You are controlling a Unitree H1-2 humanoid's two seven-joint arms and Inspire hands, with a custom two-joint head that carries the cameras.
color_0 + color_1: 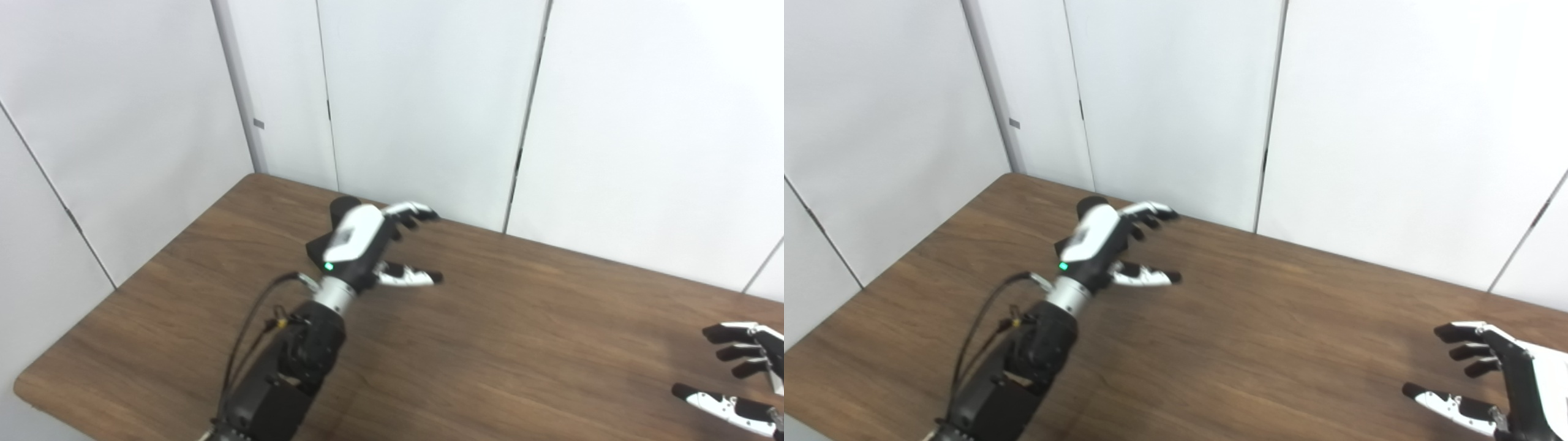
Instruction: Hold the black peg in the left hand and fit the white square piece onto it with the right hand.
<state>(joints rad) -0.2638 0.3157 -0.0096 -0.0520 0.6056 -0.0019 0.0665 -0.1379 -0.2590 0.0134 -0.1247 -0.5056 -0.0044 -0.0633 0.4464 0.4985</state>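
Both robot hands, left and right, hover with fingers spread, holding nothing, over the wooden table.

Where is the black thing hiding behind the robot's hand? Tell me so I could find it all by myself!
Start at the brown wooden table and go to its far left corner by the white wall. There the left robot hand floats with fingers spread, and a black block peeks out right behind it. It's the only loose thing visible on the table; the right robot hand is far off, open.
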